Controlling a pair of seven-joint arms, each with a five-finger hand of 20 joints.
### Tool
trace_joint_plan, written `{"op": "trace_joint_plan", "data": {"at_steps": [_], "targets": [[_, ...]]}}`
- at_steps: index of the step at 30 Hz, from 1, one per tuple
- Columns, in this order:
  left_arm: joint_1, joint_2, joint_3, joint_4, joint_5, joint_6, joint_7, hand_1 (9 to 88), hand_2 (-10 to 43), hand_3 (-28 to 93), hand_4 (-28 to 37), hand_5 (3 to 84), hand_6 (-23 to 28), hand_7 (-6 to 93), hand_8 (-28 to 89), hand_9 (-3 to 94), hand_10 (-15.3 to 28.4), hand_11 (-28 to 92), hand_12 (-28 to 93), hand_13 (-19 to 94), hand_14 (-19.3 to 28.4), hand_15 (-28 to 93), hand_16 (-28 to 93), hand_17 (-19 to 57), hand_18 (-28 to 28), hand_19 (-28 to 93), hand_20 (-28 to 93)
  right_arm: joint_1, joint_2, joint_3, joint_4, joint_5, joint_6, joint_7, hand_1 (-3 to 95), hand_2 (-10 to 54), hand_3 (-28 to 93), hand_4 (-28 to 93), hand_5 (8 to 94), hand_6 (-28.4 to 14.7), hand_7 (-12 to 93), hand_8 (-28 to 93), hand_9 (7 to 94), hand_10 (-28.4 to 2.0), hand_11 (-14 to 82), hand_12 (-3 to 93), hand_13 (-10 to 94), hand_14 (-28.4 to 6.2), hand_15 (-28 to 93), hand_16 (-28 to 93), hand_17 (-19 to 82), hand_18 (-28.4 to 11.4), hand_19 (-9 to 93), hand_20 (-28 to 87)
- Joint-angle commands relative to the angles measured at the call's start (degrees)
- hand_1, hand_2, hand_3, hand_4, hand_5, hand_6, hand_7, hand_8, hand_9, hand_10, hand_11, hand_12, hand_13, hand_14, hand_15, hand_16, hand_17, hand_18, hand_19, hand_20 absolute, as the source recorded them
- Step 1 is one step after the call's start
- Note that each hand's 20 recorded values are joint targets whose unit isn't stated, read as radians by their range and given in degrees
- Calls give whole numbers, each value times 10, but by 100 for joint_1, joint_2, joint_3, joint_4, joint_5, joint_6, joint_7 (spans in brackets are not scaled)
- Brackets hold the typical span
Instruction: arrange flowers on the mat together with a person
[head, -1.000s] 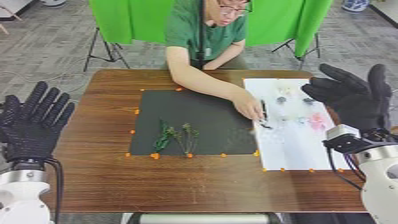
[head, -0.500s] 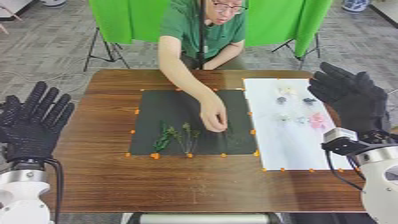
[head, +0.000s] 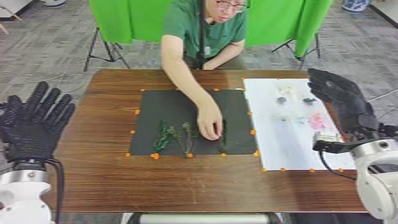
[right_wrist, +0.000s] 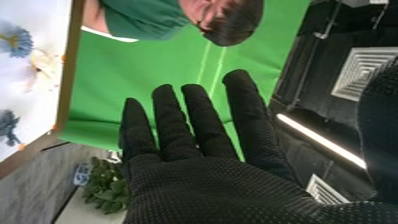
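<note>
Left hand (head: 34, 127), left edge: fingers straight, spread. Right hand (head: 345, 102), upper right: fingers straight, slightly apart, near pink flower (head: 317, 120). Green stem (head: 224, 138), centre: beside person's hand (head: 210, 122).

Black mat (head: 160, 106): flat on bench (head: 111, 175). Leafy green sprigs (head: 163, 140): side by side on mat. Pink flower (head: 316, 120), blue flowers (right_wrist: 15, 42): laid apart on white sheet (head: 289, 150).

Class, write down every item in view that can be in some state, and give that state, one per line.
Left hand: open, fingers straight
Right hand: open, fingers straight
Person's hand: lowered to the mat
Dark mat: spread flat
White sheet: spread flat
Leafy stem: lying on the mat
Pink flower: lying on the sheet
</note>
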Motion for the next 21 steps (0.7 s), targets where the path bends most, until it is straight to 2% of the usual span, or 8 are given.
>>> {"op": "trace_joint_plan", "data": {"at_steps": [1,7,9,12,14,15,17,21], "targets": [[93,-62,150,57,36,52,-100,251,126,680,-283,398,65,97,-89,336,127,140,73,236,144,233,-53,-41,124,251,123,191,-90,-80,69,-228,357,-84,153,-14,712,-228,375,-44,123,-66,335,-182,25,195,257,-163,38,287,47,-177,246,62],[103,-61,227,58,31,51,-105,251,126,680,-283,399,66,98,-89,336,127,141,73,238,140,228,-55,-41,124,251,122,342,104,-364,84,-420,777,-94,163,-26,719,-228,372,-44,123,-66,335,-180,26,197,264,-161,40,293,79,-172,250,76],[114,-74,227,51,17,56,-117,252,126,679,-283,399,66,98,-89,337,127,141,73,239,138,225,-55,-41,125,252,122,351,176,-501,-3,-1235,1024,453,180,-33,718,-229,369,-44,124,-66,337,-180,27,199,278,-155,49,299,110,-171,281,109],[159,-67,190,30,10,64,-146,251,126,680,-283,399,66,99,-88,337,127,143,74,240,138,227,-54,-41,125,252,122,-186,62,-32,-174,-2282,726,564,203,-40,723,-229,372,-45,134,-70,354,-181,31,200,305,-152,87,300,130,-172,327,149],[224,-14,197,-8,-73,101,-78,251,126,680,-283,400,67,100,-88,338,128,145,75,240,138,227,-54,-41,125,253,123,-213,147,-64,-190,-2707,641,758,217,-56,728,-228,372,-44,139,-72,357,-180,31,200,310,-149,99,294,135,-170,332,154],[230,-32,179,-34,-64,129,-133,251,126,680,-283,400,67,100,-88,338,128,145,74,240,138,227,-54,-41,125,253,123,-292,115,-19,-240,-2896,561,843,222,-65,730,-228,369,-46,140,-73,357,-180,32,200,309,-149,103,289,135,-171,334,156],[332,-84,71,-75,31,-1,-96,251,126,680,-283,401,68,101,-88,338,128,145,75,240,138,227,-54,-41,125,254,123,-197,162,-56,-224,-3393,481,825,244,-90,731,-229,333,-54,123,-69,343,-183,28,204,300,-149,113,280,134,-170,348,164],[425,-126,60,-110,-52,144,-105,251,126,679,-283,401,68,101,-88,338,129,146,75,241,137,225,-55,-41,125,253,122,-281,420,-120,-210,-4324,252,954,275,-95,743,-241,316,-55,113,-64,328,-180,23,206,289,-146,113,273,136,-163,356,168]]}}
